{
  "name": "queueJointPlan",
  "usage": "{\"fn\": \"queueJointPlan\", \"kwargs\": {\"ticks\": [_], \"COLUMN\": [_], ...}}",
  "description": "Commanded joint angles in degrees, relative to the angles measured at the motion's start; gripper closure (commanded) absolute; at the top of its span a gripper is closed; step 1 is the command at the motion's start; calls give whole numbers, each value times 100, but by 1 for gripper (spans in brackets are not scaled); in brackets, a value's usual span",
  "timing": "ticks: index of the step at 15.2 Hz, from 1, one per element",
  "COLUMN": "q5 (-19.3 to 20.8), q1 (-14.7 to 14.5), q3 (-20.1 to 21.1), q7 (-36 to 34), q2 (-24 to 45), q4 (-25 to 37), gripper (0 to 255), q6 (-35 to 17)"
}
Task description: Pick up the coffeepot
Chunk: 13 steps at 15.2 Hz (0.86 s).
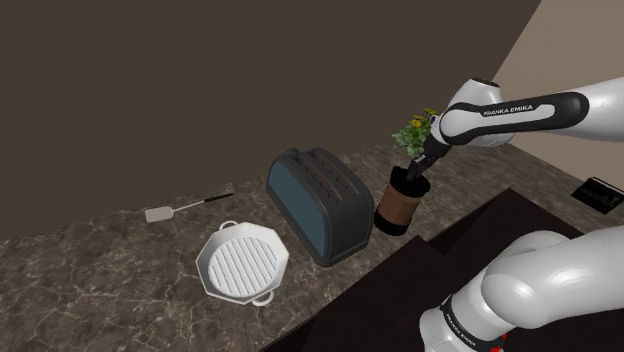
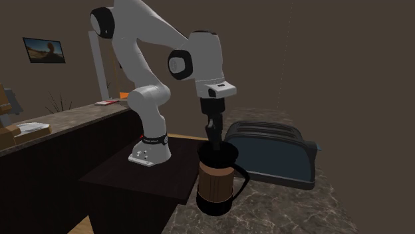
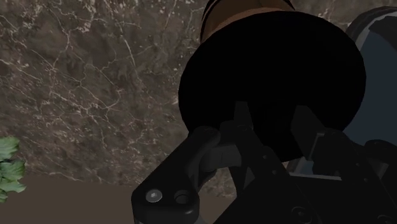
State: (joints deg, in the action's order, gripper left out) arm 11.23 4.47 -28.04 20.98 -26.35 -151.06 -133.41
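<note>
Dark brown veined marble counter (image 1: 110, 275), dark grey two-slot toaster (image 1: 320, 200), beside it brown-banded black coffeepot (image 1: 402, 207), green potted plant (image 1: 415, 132) behind, white octagonal grill pan (image 1: 243, 262) and white-bladed spatula (image 1: 180, 208) on the toaster's other side.

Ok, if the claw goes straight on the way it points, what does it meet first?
The black lid of the coffeepot, right under the claw. It looks very close already, though I can't tell whether they touch.
</note>
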Motion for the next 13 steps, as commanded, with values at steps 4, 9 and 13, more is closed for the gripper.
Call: {"fn": "queueJointPlan", "kwargs": {"ticks": [4,9,13], "q5": [1,-13,-22], "q1": [22,31,31], "q3": [97,196,236], "q7": [-33,-70,-82], "q2": [-214,-394,-458], "q4": [267,531,653], "gripper": [255,255,255], "q6": [459,900,1085]}}
